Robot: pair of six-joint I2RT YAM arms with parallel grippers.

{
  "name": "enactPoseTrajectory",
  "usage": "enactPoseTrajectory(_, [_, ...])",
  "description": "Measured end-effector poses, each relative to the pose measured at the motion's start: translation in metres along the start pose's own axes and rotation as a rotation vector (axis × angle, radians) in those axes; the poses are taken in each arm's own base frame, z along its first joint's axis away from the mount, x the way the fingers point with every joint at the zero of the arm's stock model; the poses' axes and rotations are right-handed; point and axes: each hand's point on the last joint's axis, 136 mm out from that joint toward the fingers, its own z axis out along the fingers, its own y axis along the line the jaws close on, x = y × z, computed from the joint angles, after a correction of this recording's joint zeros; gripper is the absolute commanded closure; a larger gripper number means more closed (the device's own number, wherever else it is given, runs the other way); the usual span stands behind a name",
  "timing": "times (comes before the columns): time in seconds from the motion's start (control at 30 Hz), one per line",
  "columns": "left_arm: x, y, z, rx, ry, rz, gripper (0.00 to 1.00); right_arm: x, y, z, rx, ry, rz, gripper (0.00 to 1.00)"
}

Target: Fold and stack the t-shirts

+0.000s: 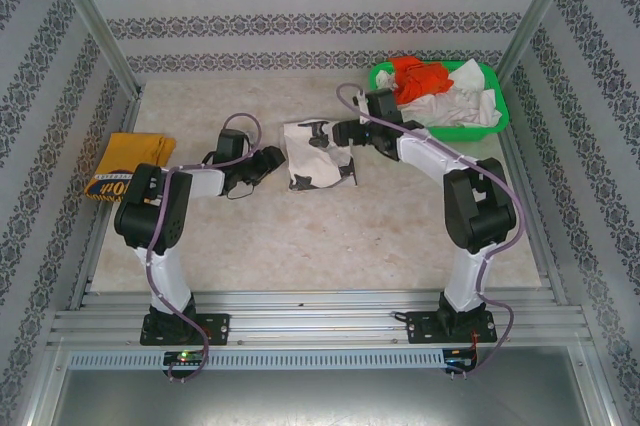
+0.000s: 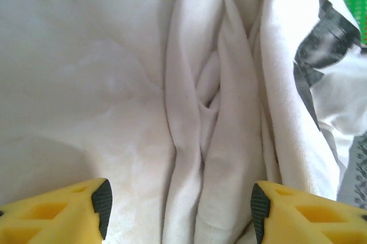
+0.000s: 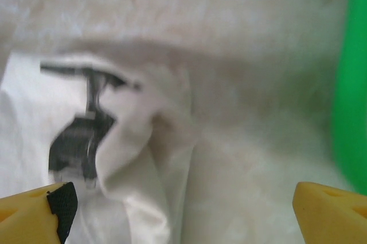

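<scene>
A cream-white t-shirt with a black print (image 1: 318, 154) lies folded in the middle of the table, its creased edge (image 2: 229, 112) close in the left wrist view and its printed corner (image 3: 86, 135) in the right wrist view. My left gripper (image 1: 268, 163) sits just left of it, open, with cloth folds between and beyond its yellow fingers (image 2: 69, 212). My right gripper (image 1: 345, 133) is at the shirt's upper right corner, open over the cloth edge (image 3: 178, 215). A mustard-yellow shirt with dark lettering (image 1: 125, 164) lies folded at the far left.
A green plastic basket (image 1: 492, 124) at the back right holds orange-red (image 1: 418, 74) and white shirts (image 1: 462, 101). Metal frame posts and patterned walls ring the table (image 1: 330, 236). The basket wall (image 3: 350, 95) is close on the right of my right gripper.
</scene>
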Motion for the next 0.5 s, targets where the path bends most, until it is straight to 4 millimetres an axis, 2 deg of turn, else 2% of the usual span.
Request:
enactPoseTrajectory(0.07, [0.0,-0.007,0.003,-0.027,0.003,0.024,0.34,0.018,0.005,0.005,-0.016,0.043,0.027,0.1])
enactPoseTrajectory(0.27, [0.02,-0.033,0.018,-0.082,0.057,0.13,0.43,0.036,0.015,0.019,-0.034,0.088,0.095,0.19])
enactPoseTrajectory(0.37, [0.032,-0.026,0.024,-0.113,0.097,0.138,0.51,0.046,0.015,0.027,-0.03,0.11,0.135,0.28])
enactPoseTrajectory(0.47, [0.038,-0.011,0.025,-0.165,0.118,0.133,0.71,0.055,0.013,0.033,-0.022,0.132,0.175,0.37])
enactPoseTrajectory(0.5, [0.039,-0.007,0.024,-0.184,0.118,0.134,0.75,0.057,0.012,0.034,-0.021,0.137,0.187,0.38])
